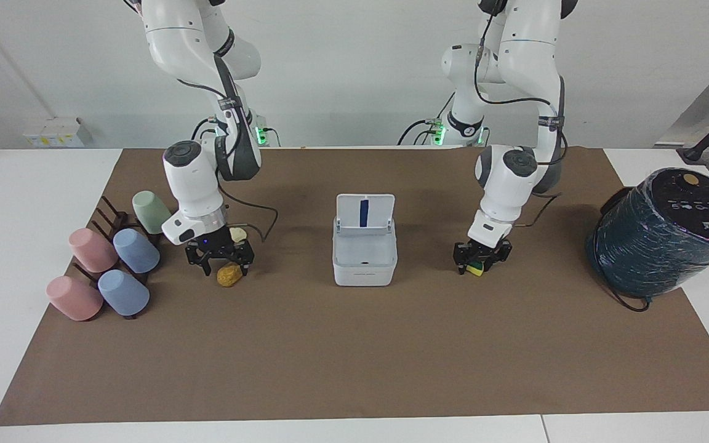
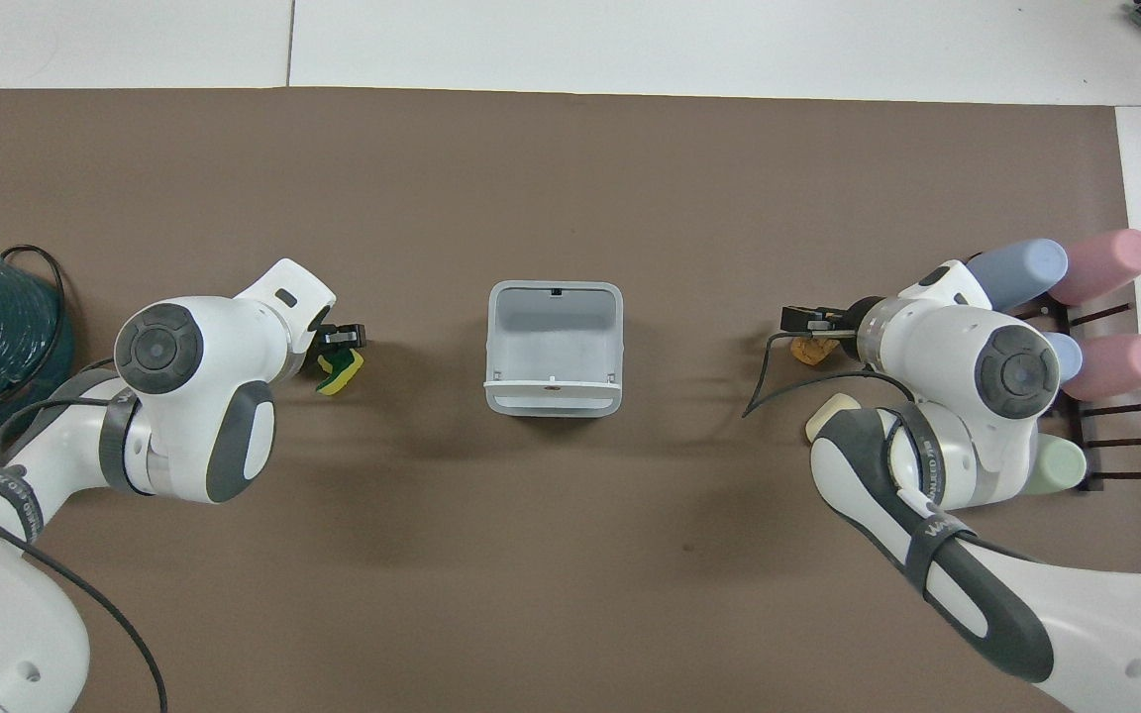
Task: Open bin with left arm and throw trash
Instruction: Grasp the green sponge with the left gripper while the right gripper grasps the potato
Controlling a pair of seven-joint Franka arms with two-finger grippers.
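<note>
The white bin (image 1: 364, 263) stands mid-mat with its lid (image 1: 365, 212) swung up and the blue stripe showing; its inside (image 2: 555, 337) holds nothing. My left gripper (image 1: 479, 266) is down at the mat toward the left arm's end, closing around the yellow-and-green sponge piece (image 1: 476, 269), which still rests on the mat (image 2: 341, 368). Toward the right arm's end, my right gripper (image 1: 225, 264) stands open, low over the orange-brown lump (image 1: 229, 275), a finger on each side of it. The cream lump (image 1: 238, 234) lies nearer to the robots, beside that gripper.
A large dark teal wrapped cylinder (image 1: 662, 237) stands at the left arm's end of the brown mat (image 1: 354, 357). Pastel cups (image 1: 124, 289) lie on a dark rack (image 1: 108, 215) at the right arm's end, close to the right arm's wrist.
</note>
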